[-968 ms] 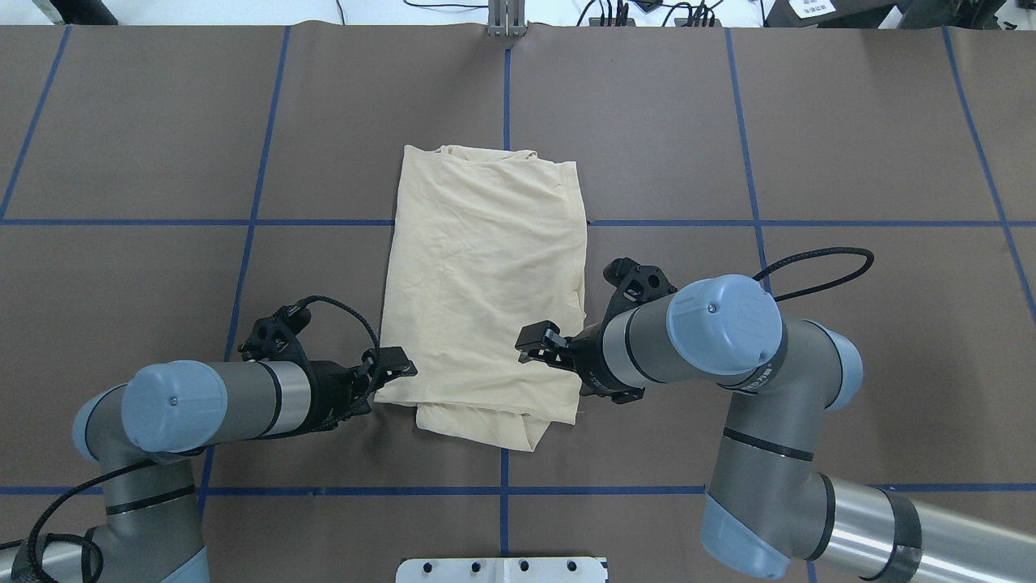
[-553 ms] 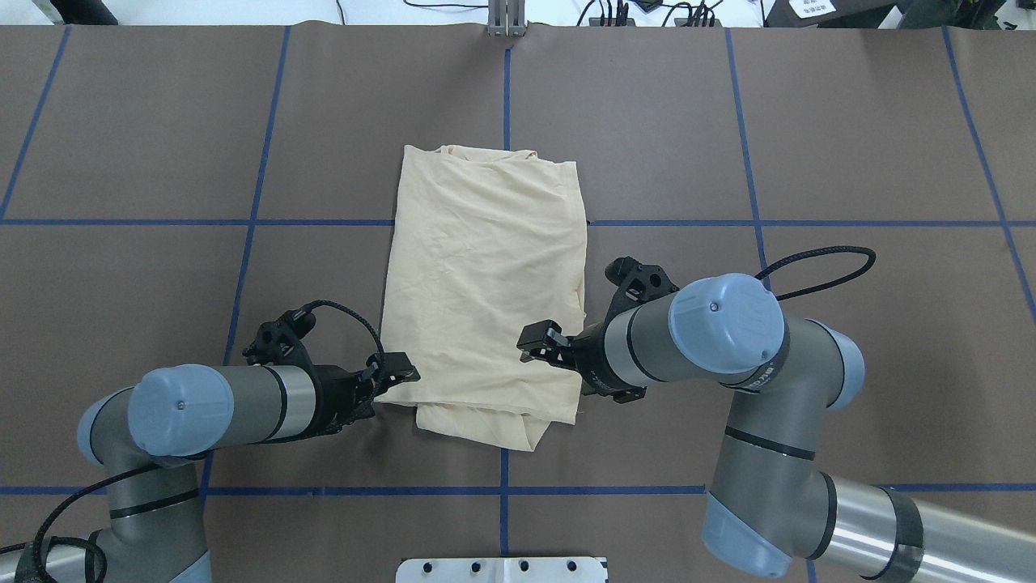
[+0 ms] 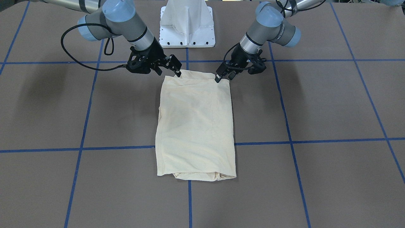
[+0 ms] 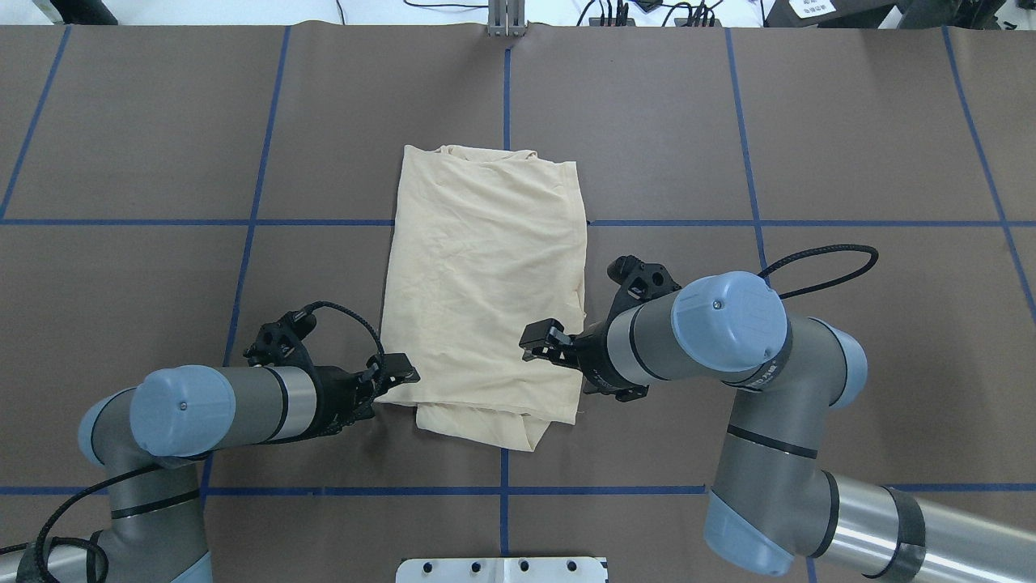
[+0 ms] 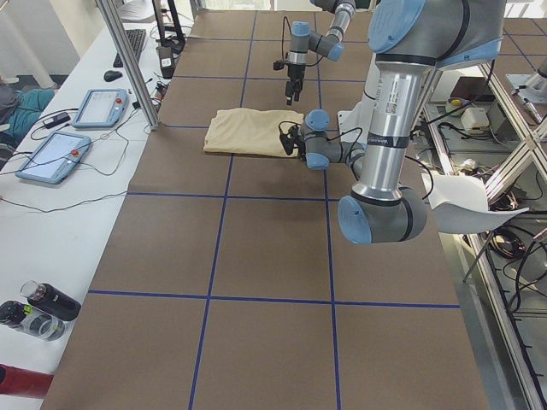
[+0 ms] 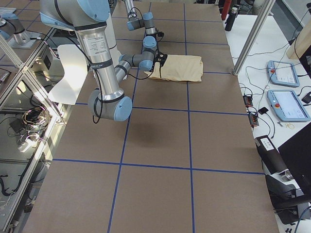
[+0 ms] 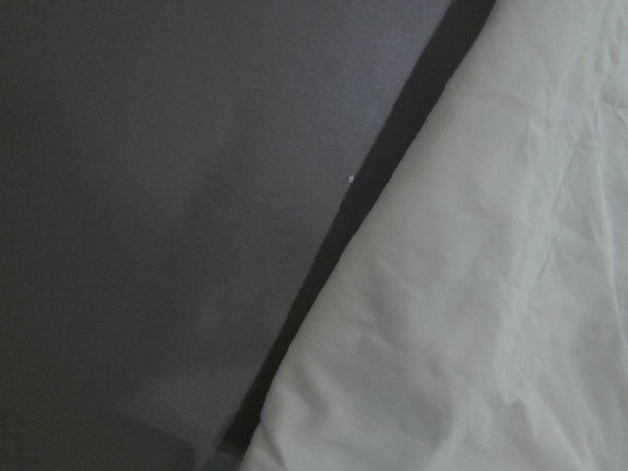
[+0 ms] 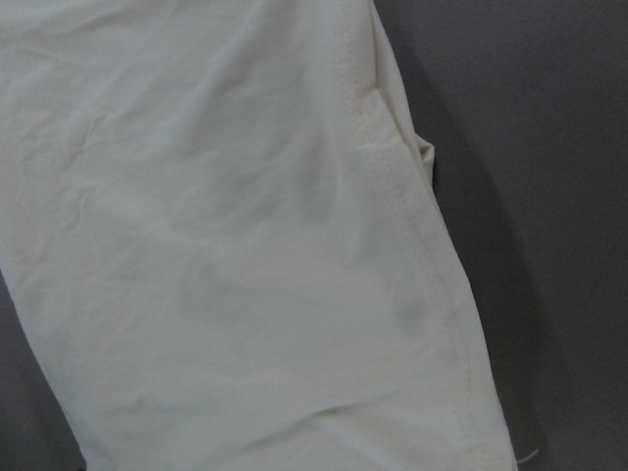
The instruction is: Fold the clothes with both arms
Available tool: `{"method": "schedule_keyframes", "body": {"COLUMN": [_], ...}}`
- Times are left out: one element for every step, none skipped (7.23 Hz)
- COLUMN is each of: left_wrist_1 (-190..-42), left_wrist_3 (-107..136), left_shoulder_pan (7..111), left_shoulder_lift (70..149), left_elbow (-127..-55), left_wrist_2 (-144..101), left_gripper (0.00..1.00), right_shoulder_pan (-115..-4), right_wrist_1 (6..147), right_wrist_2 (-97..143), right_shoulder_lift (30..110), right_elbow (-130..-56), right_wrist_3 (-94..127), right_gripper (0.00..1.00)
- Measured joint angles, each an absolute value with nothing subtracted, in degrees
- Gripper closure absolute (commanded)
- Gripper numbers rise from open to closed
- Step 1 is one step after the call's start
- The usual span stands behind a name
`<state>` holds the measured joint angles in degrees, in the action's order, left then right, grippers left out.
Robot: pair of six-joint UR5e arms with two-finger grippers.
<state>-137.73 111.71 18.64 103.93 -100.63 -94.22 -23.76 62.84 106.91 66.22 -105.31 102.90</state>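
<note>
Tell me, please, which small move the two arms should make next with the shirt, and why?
Probably lower both grippers and close the jaws on the near edge. The shirt lies flat as a long narrow rectangle. The left gripper is at its near left corner, and the right gripper hovers over its near right side. No fabric is lifted yet.

We see a brown table (image 4: 850, 146) crossed by blue tape lines (image 4: 162, 222); a folded cream-yellow T-shirt (image 4: 486, 283) lies flat near the surface's middle.

Overhead and front cameras face each other, sharing the shirt (image 4: 486, 291).
</note>
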Motion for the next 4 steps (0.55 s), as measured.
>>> {"method": "schedule_keyframes", "body": {"left_wrist_1": [-137.73, -137.72, -137.7, -137.67], "left_wrist_3": [111.71, 111.71, 111.71, 111.71], "left_shoulder_pan": [18.53, 18.3, 18.02, 17.9], "left_shoulder_lift": [103.95, 103.99, 104.06, 104.1], "left_elbow": [-100.59, -100.47, -100.32, -100.26], "left_wrist_2": [-94.22, -94.22, -94.22, -94.2], "left_gripper": [0.05, 0.12, 0.29, 0.54], "right_shoulder_pan": [-23.82, -23.89, -23.94, -23.97], "right_wrist_1": [62.84, 62.84, 62.84, 62.84], "right_wrist_2": [106.99, 107.05, 107.1, 107.12], "right_shoulder_lift": [66.36, 66.46, 66.5, 66.52], "right_elbow": [-105.35, -105.36, -105.38, -105.38], "right_wrist_3": [102.88, 102.88, 102.86, 102.84], "right_gripper": [0.0, 0.0, 0.0, 0.0]}}
